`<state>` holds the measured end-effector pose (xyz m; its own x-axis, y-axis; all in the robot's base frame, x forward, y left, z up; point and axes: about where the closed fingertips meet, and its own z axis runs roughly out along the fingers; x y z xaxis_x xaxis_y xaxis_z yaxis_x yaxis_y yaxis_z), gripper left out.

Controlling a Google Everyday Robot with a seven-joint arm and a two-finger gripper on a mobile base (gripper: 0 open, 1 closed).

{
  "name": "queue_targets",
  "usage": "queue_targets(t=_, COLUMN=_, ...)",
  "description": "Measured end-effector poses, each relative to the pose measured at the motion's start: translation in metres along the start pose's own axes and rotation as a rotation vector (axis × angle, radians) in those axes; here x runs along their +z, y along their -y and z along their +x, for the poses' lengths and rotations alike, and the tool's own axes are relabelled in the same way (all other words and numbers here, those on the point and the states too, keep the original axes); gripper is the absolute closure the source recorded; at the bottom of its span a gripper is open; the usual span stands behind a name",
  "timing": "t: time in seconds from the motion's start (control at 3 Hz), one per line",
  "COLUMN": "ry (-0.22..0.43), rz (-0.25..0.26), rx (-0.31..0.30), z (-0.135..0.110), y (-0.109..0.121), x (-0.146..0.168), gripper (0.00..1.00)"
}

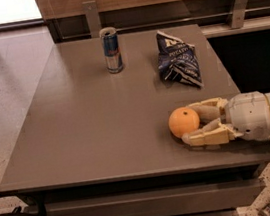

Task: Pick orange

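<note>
Pincer (194, 123): low over the surface (102, 125), right side, closed (clamped, I judge).
Orange (183, 121): just left, between its tips.

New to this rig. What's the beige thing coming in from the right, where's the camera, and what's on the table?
The beige thing is the robot's gripper, a two-finger claw on the end of its single arm, which reaches in from the right. The robot itself is a wheeled base that is mostly out of the picture.

There is only one camera. It looks down on the table from above its near edge; where it is mounted isn't known.

On the table are a drink can and a blue chip bag near the far edge, and the orange near the front right.

The gripper's fingers are closed around the orange. Nothing is lifted: the orange rests on the table.
</note>
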<state>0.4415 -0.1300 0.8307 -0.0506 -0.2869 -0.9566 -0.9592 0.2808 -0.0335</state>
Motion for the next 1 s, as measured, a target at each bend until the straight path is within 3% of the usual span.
queue_targets(t=0.33, ry=0.000, rz=0.000, rx=0.000, z=0.000, y=0.000, x=0.000, gripper=1.00)
queue_targets(t=0.67, ry=-0.002, rz=-0.002, rx=-0.030, z=-0.018, y=0.002, x=-0.003, gripper=1.00)
queue_targets(t=1.0, ry=-0.014, rz=0.009, rx=-0.101, z=-0.057, y=0.005, x=-0.013, gripper=1.00)
